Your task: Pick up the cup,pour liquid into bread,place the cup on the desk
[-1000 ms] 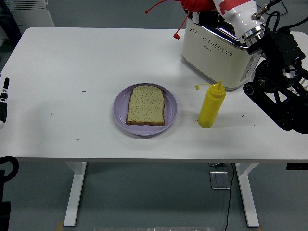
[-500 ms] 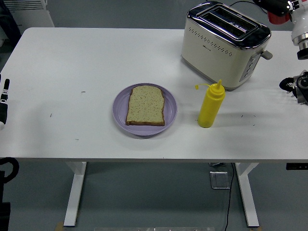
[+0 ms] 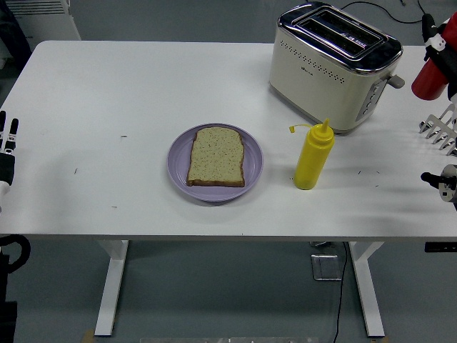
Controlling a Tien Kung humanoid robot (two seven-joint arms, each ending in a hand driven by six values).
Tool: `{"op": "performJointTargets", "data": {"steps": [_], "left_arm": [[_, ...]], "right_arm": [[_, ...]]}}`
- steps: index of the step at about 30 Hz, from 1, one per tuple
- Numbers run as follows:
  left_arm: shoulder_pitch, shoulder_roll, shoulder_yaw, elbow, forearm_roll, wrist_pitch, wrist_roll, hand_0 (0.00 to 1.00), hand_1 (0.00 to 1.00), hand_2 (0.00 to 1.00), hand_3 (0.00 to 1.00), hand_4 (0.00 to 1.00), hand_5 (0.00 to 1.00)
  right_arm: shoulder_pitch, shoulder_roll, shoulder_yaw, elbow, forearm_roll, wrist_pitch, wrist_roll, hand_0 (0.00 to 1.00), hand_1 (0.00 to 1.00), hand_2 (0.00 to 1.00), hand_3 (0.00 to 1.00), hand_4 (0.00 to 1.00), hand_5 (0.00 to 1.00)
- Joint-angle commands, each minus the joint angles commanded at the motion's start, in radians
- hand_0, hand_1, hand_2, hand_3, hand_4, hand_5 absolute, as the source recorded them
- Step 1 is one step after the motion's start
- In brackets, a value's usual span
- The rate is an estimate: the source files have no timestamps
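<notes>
A yellow plastic squeeze bottle [image 3: 313, 155] stands untouched on the white bench [image 3: 107, 93], beside the brown bread slice [image 3: 217, 156]. The left hand [image 3: 7, 153] rests at the bench edge, the right hand [image 3: 441, 153] opposite; the left hand's fingers are wide, the right hand's closed on a red object.

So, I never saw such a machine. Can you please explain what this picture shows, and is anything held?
This is one view, from a camera on a humanoid robot's head, looking down at a white table. On it stand a purple plate with a bread slice, a yellow bottle beside it, and a toaster behind. The left robot hand rests at the left edge, holding nothing. The right robot hand shows partly at the right edge. A red object is held in it.
</notes>
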Motion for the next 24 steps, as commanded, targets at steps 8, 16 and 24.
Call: {"op": "performJointTargets", "data": {"steps": [8,16,24], "left_arm": [[-0.004,0.000,0.002,0.001,0.000,0.000,0.000,0.793,0.762,0.757,0.691,0.569,0.998],[-0.006,0.000,0.001,0.002,0.001,0.000,-0.001,0.793,0.761,0.757,0.690,0.567,0.998],[-0.008,0.000,0.001,0.003,0.002,-0.001,-0.001,0.793,0.761,0.757,0.690,0.568,0.998]], "right_arm": [[-0.069,0.004,-0.068,-0.033,0.036,-0.008,0.037,0.059,0.014,0.129,0.211,0.733,0.274],[-0.109,0.027,-0.138,-0.075,0.071,-0.003,0.056,0.060,0.015,0.135,0.215,0.720,0.262],[-0.108,0.069,-0.193,-0.126,0.093,-0.005,0.071,0.061,0.014,0.136,0.217,0.710,0.251]]}}
